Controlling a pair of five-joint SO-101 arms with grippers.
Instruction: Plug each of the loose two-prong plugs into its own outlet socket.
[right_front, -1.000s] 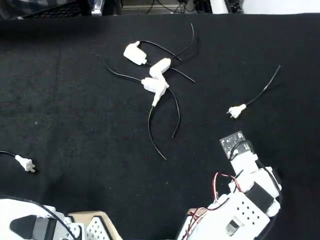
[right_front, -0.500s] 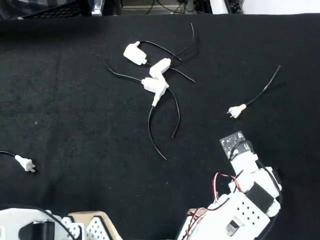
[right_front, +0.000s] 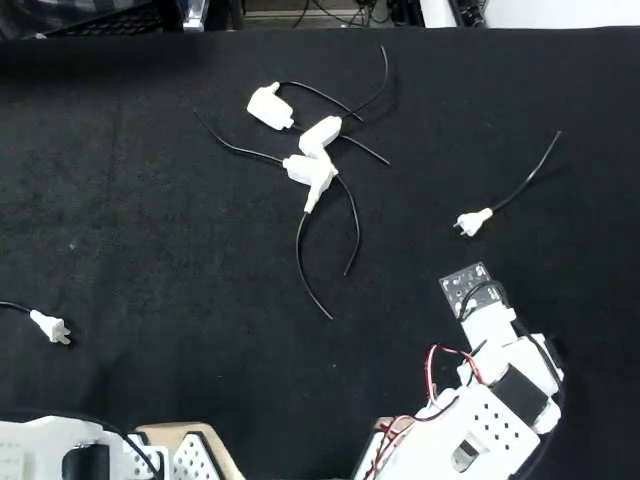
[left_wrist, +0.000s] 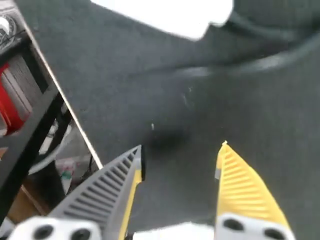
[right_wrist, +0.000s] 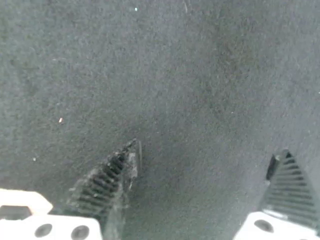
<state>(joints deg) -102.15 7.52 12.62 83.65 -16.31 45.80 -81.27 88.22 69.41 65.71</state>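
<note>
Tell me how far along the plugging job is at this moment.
Well along. One white two-prong plug on the right and a second white plug at the left edge lie loose, far from the white outlet sockets clustered farther back. Nothing is in hand: left gripper and right gripper are open and empty. Outstanding: both plugs.

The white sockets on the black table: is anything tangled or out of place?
Yes. The sockets lie bunched together with black cords crossing, while the right plug and the left plug lie far off alone.
</note>
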